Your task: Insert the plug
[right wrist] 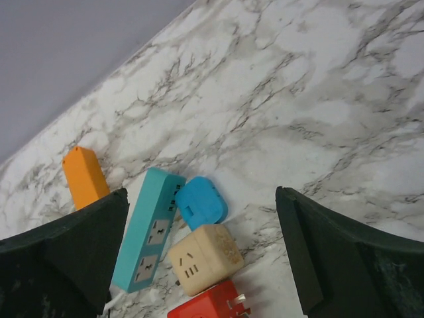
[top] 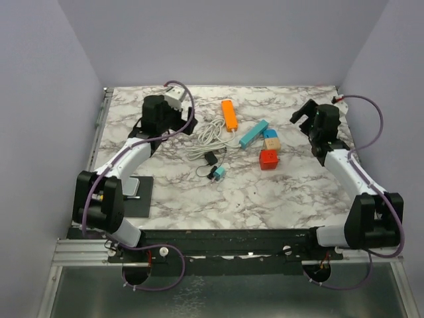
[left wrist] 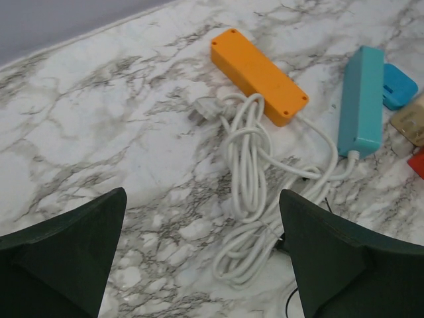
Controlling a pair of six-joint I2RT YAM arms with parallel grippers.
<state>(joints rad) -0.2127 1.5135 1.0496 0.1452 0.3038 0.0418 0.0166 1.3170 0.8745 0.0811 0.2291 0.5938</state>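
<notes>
Seeing white plug (left wrist: pixel 204 109) lying flat on marble table (left wrist: pixel 99 119), not in any socket, just beside long side of orange pwr strip (left wrist: pixel 260 76), at end of white cable (left wrist: pixel 248 192) looping in a loose coil nr that strip. Hovering L gripper (left wrist: pixel 197 202) above the coil w/ fingers (left wrist: pixel 66 258) spread wide, gripping nothing. Holding R gripper (top: pixel 301 112) over far-right part of table, its fingers (right wrist: pixel 351 258) likewise parted & empty, well apart from the plug. Noting teal pwr strip (right wrist: pixel 147 228) lying sockets-sideways btwn orange strip and a cluster of blocks: blue adapter (right wrist: pixel 201 202) right at teal strip's side (touching or not, hard to tell), beige cube (right wrist: pixel 205 258) just beside both, red cube (right wrist: pixel 212 305) next to beige one, nearer the arms. Spotting in top view a small black plug (top: pixel 211 158) w/ thin dark lead and a small teal piece (top: pixel 218 172) nr mid-table, just in front of the coil. Catching orange strip showing a plain face w/ small corner holes, no sockets visible there.
</notes>
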